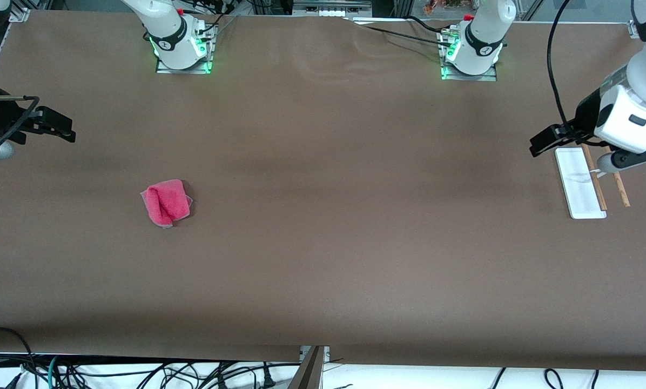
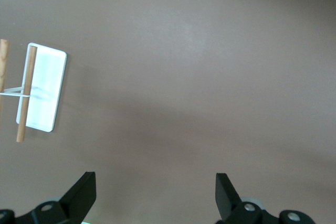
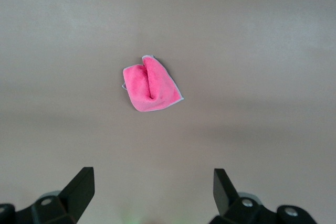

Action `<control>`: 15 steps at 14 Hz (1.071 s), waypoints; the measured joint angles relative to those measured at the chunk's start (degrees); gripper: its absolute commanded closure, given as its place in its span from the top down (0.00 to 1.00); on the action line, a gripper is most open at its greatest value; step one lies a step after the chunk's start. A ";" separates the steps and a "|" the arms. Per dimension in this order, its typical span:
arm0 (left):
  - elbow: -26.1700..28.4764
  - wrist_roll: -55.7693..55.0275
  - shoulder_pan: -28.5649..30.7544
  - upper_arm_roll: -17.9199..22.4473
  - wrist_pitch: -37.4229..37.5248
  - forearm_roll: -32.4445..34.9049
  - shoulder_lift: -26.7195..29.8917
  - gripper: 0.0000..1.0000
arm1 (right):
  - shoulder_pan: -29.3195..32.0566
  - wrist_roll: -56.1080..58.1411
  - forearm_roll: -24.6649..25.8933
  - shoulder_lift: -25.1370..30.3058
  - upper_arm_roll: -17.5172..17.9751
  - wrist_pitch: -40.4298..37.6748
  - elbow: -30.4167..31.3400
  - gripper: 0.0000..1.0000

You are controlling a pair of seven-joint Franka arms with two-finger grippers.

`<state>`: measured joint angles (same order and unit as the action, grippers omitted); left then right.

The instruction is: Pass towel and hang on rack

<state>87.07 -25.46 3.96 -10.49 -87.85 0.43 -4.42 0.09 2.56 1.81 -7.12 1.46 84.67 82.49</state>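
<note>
Overhead front view of a brown counter [image 1: 323, 259]. Lower left of centre in the frame: the towel [image 1: 166, 202], a small bright pink fuzzy cloth with a pale grey edge, lying crumpled and folded over on itself on the counter toward the right arm's end; a soft ridge runs across its middle, and one pale corner shows at its lower edge. In the right wrist view the towel [image 3: 151, 85] lies flat on the counter, well apart from the two dark fingers.

Right edge of the frame, slightly higher: the rack [image 1: 581, 183], a flat white rectangular base with two thin light-brown wooden rods beside it, standing toward the left arm's end.

Right end effector [image 1: 58, 129], at the frame's left edge: up over the counter, fingers spread, empty. Left end effector [image 1: 544, 143], at the right edge: over the counter just beside the rack, fingers likewise spread, empty.
</note>
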 measured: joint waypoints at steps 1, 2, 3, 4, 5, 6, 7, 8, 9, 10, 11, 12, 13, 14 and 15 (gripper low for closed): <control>0.47 0.03 0.28 0.02 0.00 0.00 0.53 1.00 | 0.00 0.00 0.00 -0.01 0.00 0.03 0.00 1.00; 0.64 0.04 0.29 -0.09 -0.01 0.00 0.78 1.00 | 0.00 0.00 0.00 -0.01 0.00 0.08 0.00 1.00; 0.68 0.05 0.25 -0.44 -0.03 0.00 0.89 1.00 | 0.00 0.00 0.01 -0.01 0.00 0.16 0.00 1.00; 0.70 0.05 0.22 -0.94 -0.02 0.00 0.94 1.00 | 0.00 0.00 0.01 -0.01 0.00 0.30 0.00 1.00; 0.78 0.05 0.12 -1.28 0.05 0.00 0.95 1.00 | 0.01 0.00 0.01 -0.01 0.00 0.37 0.00 1.00; 0.95 0.05 0.05 -1.46 0.10 0.00 0.95 1.00 | 0.01 0.00 0.02 -0.01 0.00 0.43 0.00 1.00; 1.15 0.05 -0.06 -1.47 0.11 0.00 0.94 1.00 | 0.01 0.00 0.02 -0.01 0.00 0.50 0.00 1.00; 1.27 0.12 -0.29 -1.36 0.11 0.00 0.94 1.00 | 0.01 0.00 0.02 -0.02 0.00 0.60 0.00 1.00; 1.33 0.13 -1.22 -0.85 0.11 0.00 0.92 1.00 | 0.02 0.00 0.02 -0.04 0.00 0.68 0.00 1.00; 1.43 0.08 -2.91 0.34 0.03 0.11 0.86 1.00 | 0.02 0.00 0.02 -0.08 0.00 0.76 0.00 1.00; 1.46 0.05 -4.62 1.96 -0.37 0.24 0.73 1.00 | 0.02 0.00 0.02 -0.10 0.00 0.90 0.00 1.00; 1.47 0.05 -5.64 3.41 -1.26 0.33 0.59 1.00 | 0.03 0.00 0.02 -0.11 0.00 1.11 0.00 1.00; 1.48 0.05 -5.79 4.24 -1.82 0.36 0.45 1.00 | 0.03 0.00 0.02 -0.11 0.00 1.54 -0.01 1.00; 1.50 0.05 -5.72 4.83 -2.01 0.36 0.25 1.00 | 0.03 0.00 0.02 -0.12 0.00 2.09 -0.01 1.00; 1.50 0.05 -5.62 5.26 -2.11 0.36 0.08 1.00 | 0.03 0.00 0.02 -0.12 0.00 2.59 -0.01 1.00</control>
<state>88.57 -25.41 -1.66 -5.23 -89.96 0.80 -4.34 0.12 2.56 1.83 -7.24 1.47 87.26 82.48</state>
